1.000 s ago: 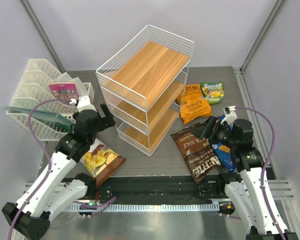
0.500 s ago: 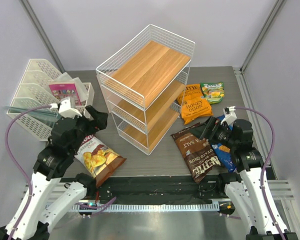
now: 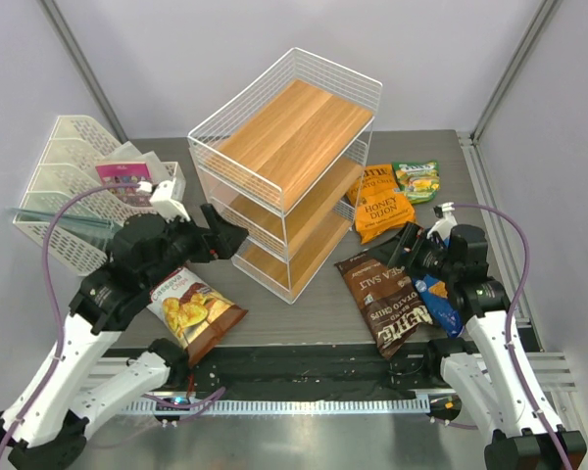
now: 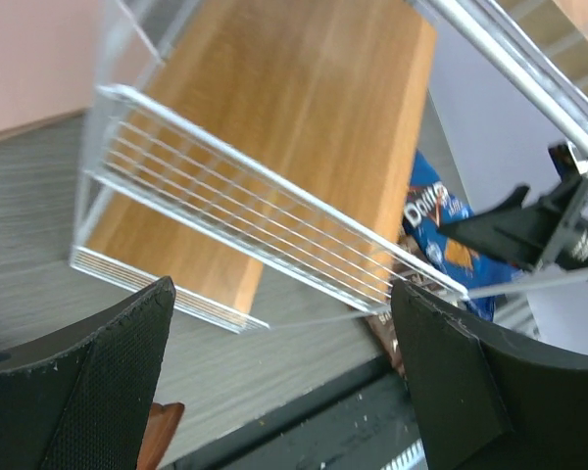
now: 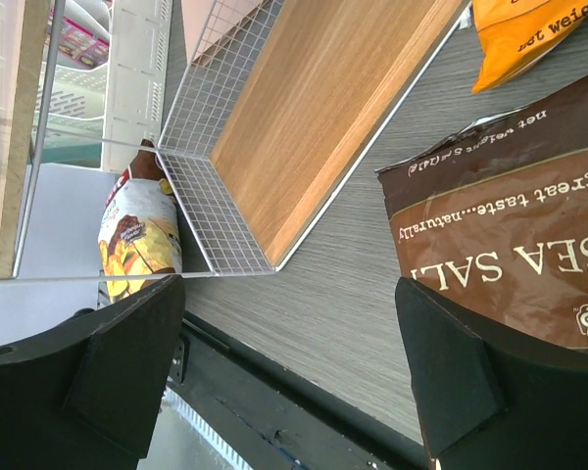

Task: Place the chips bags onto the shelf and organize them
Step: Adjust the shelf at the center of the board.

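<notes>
Left of the shelf [image 3: 294,122], the left hand [image 3: 225,233] gapes wide, empty. Right of it, the right hand [image 3: 410,247] likewise.

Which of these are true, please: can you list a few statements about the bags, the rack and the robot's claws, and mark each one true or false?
1. No bag lies on the top board of the shelf. True.
2. The orange Honey Dijon bag lies on the table, to the right of the shelf in the top view. True.
3. The left gripper is holding the brown-white bag. False: its jaws are open and empty beside the shelf, and that bag lies flat on the table.
4. The blue Doritos bag is on the shelf. False: it lies on the table beside the dark brown Sea Salt bag.
5. The right gripper is open and holds nothing. True.
</notes>
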You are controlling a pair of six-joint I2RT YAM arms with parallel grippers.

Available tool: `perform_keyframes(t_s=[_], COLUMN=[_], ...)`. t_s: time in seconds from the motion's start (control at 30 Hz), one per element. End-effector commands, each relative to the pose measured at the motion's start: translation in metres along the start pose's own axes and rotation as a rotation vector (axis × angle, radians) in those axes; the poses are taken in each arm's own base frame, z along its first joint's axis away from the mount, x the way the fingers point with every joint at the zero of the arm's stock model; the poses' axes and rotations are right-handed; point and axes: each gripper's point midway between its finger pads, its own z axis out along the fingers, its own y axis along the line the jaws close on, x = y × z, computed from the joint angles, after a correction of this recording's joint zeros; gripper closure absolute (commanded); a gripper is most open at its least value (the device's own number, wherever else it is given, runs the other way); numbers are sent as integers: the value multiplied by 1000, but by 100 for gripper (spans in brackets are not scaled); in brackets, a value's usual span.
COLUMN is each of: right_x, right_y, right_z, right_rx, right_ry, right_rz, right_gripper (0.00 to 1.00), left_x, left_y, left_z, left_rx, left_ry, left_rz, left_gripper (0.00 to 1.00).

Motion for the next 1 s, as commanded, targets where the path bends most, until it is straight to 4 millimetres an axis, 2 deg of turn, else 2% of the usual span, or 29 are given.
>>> perform_keyframes(t_s=[0.0, 0.1, 0.27, 0.4, 0.63, 0.87, 0.97], right_x=[-18, -18, -19, -16, -11, -10, -9], right_y=[15, 15, 15, 14, 12, 13, 12], right_z=[-2, -2, -2, -2, -3, -3, -3], right_rx=[-42, -39, -37, -38, -41, -48, -48], right_ry=[-53, -51, -55, -44, -35, -32, -29], right_rz=[-48, -48, -55, -60, -61, -64, -64], right_gripper=[7, 6, 7, 7, 6, 6, 6], left_x=[-15, -10, 27, 40, 26, 19, 11], left_y=[-48, -69, -110, -115, -109, -126, -130], left_z=[-6, 0, 8, 8, 15, 22, 22], left_rx=[132, 148, 141, 90, 25, 60, 81], left_ry=[-24, -4, 34, 17, -64, -107, -154], left_rz=[77, 122, 265, 309, 353, 398, 386], left_gripper=[10, 9, 8, 6, 7, 9, 15])
